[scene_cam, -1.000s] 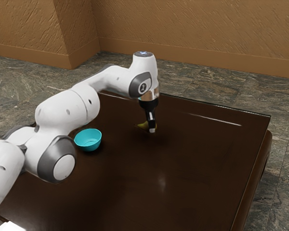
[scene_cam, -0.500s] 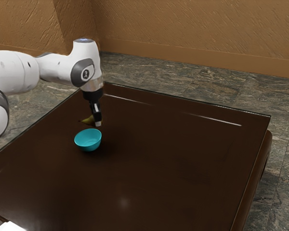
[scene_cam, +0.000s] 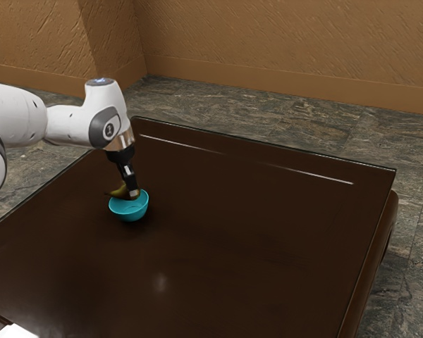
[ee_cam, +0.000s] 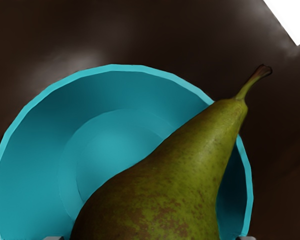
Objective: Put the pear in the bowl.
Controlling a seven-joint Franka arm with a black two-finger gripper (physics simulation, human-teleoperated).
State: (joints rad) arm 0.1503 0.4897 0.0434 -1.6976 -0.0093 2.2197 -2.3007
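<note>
The arm [scene_cam: 70,125] reaches in from the exterior view's left, its clamped tool [scene_cam: 133,193] pointing down, slightly tilted.

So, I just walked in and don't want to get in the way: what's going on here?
The robot arm has a pear in its gripper, right over the turquoise bowl on the dark table. The pear is not yet released, and in the wrist view its stem end reaches past the bowl's rim.
</note>
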